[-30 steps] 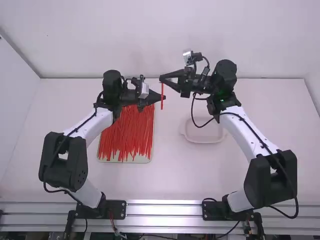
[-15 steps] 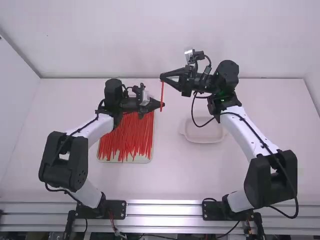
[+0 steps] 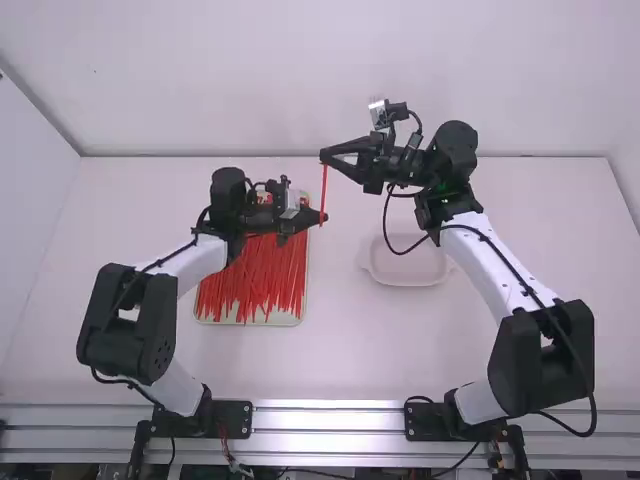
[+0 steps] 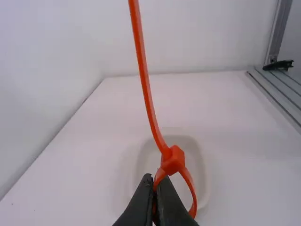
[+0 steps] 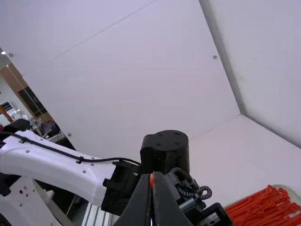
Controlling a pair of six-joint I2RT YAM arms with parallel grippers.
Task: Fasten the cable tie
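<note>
A red cable tie (image 3: 323, 186) hangs upright in the air between both grippers, above the table's far middle. My left gripper (image 3: 319, 216) is shut on the tie's lower end. In the left wrist view that gripper (image 4: 154, 187) pinches a small closed loop just under the tie's head (image 4: 172, 159), and the strap (image 4: 142, 80) rises steeply from the head. My right gripper (image 3: 324, 158) is shut on the strap's top end. In the right wrist view a sliver of red (image 5: 151, 178) shows between its closed fingers (image 5: 142, 197), with the left arm's wrist (image 5: 164, 149) just beyond.
A heap of red cable ties (image 3: 255, 272) lies on a pale mat (image 3: 303, 300) under the left arm. A shallow white tray (image 3: 432, 276) sits right of the middle, under the right arm's cable. The heap of ties (image 5: 256, 203) also lies behind the left arm.
My left gripper has moved lower, so its tip now sits further under the right gripper. The right arm has barely moved.
</note>
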